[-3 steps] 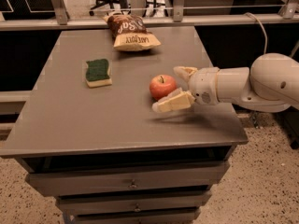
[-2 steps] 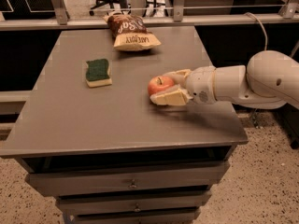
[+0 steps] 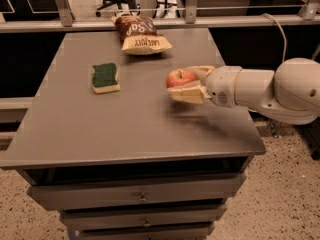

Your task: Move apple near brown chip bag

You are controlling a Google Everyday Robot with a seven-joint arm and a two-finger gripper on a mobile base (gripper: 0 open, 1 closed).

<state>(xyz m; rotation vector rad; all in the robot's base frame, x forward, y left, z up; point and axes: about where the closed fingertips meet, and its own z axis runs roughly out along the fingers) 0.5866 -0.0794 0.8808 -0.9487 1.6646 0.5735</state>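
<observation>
The gripper [image 3: 186,84] is seen over the right half of the grey table [image 3: 125,134], reached in from the right on a white arm [image 3: 270,89]; the jaws are closed on the apple [image 3: 179,77]. The apple is held between the two tan fingers; one finger [image 3: 189,94] is pressed against its near, lower side, and the other is seen behind it on the far side. The stem is pointed up; most of the red skin is left exposed toward the left. A soft shadow is cast on the tabletop just below the gripper; the apple is lifted clear of the surface.

The brown chip bag [image 3: 141,34] is laid flat at the far edge of the table, tan band toward the camera; it is well apart from the apple, further back and to the left. A green-and-yellow sponge [image 3: 105,77] is placed left of the apple, not touching anything. Drawers [image 3: 142,196] are visible under the tabletop.
</observation>
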